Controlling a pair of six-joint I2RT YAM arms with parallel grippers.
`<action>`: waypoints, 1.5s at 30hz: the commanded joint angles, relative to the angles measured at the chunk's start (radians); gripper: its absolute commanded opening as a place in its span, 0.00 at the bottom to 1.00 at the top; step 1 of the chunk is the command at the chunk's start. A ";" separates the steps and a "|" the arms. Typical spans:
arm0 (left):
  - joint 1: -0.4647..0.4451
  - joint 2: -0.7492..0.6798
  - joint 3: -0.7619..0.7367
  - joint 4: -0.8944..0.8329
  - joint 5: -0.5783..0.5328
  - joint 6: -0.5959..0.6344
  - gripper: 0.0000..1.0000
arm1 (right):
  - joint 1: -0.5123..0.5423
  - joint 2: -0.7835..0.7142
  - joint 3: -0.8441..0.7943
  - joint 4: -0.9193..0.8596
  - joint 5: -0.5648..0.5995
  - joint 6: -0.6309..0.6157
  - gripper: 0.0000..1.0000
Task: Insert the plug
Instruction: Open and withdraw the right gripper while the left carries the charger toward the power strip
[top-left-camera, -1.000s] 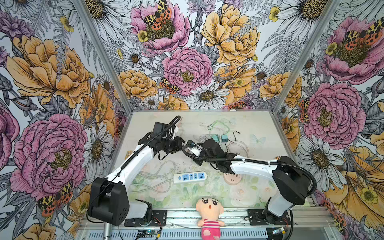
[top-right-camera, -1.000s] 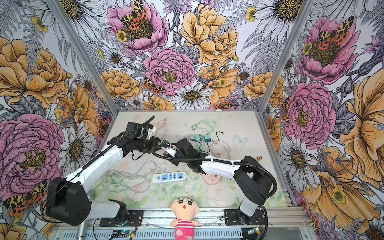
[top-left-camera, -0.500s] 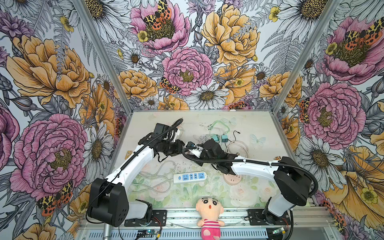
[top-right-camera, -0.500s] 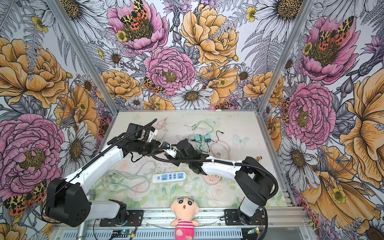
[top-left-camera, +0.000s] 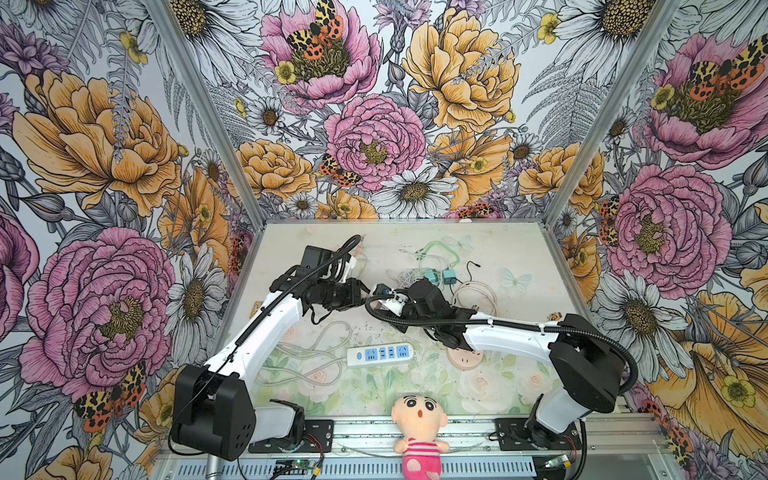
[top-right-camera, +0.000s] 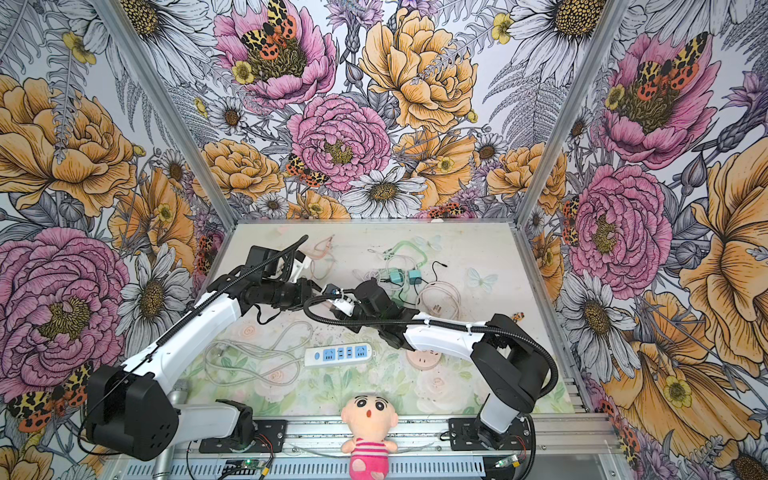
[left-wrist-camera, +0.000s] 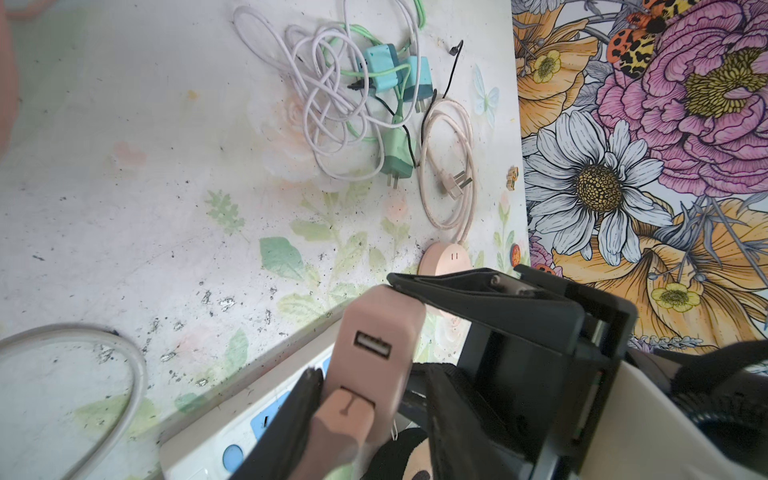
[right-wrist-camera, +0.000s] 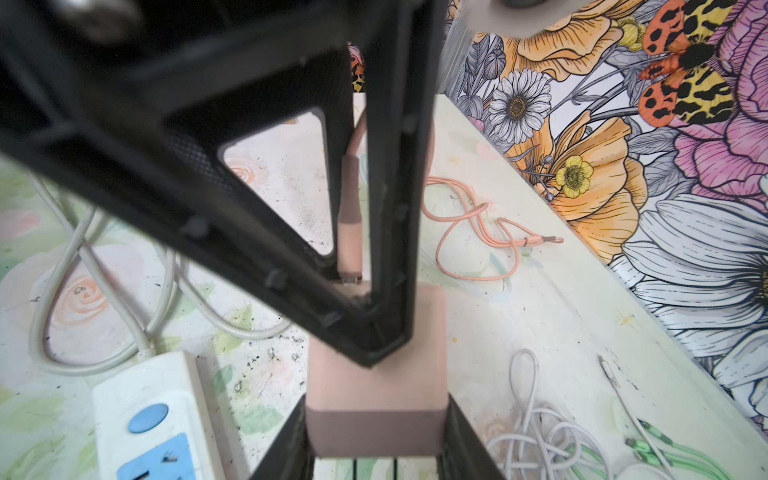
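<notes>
A pink USB plug (left-wrist-camera: 347, 415) sits with its tip in one port of a pink charger block (left-wrist-camera: 380, 332); the block's other port (left-wrist-camera: 372, 345) is empty. My left gripper (left-wrist-camera: 368, 399) is shut on the plug, its black fingers (right-wrist-camera: 386, 208) either side of the plug (right-wrist-camera: 349, 232). Facing it, my right gripper (right-wrist-camera: 376, 419) is shut on the charger block (right-wrist-camera: 376, 386). The two grippers meet above the middle of the table (top-left-camera: 370, 293) in both top views. The plug's pink cable (right-wrist-camera: 469, 216) trails on the table behind.
A white power strip (top-left-camera: 380, 354) with blue sockets lies nearer the front, its white cord (top-left-camera: 307, 357) looping leftwards. A tangle of white and green cables with teal chargers (top-left-camera: 432, 274), a beige cable (top-left-camera: 473, 295) and a round pink socket (top-left-camera: 465, 357) lie to the right. A doll (top-left-camera: 419, 419) sits at the front edge.
My left gripper has edged slightly left, away from the right gripper. The right arm has barely moved.
</notes>
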 joint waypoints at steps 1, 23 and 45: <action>-0.013 0.009 -0.011 0.001 0.035 0.032 0.44 | 0.011 -0.030 0.006 0.029 -0.021 0.003 0.18; -0.024 0.026 -0.006 0.035 0.053 0.052 0.29 | 0.029 -0.023 0.017 0.026 -0.034 0.009 0.19; -0.018 0.031 0.067 -0.139 -0.123 0.207 0.08 | 0.021 -0.282 -0.087 -0.156 0.305 0.098 0.70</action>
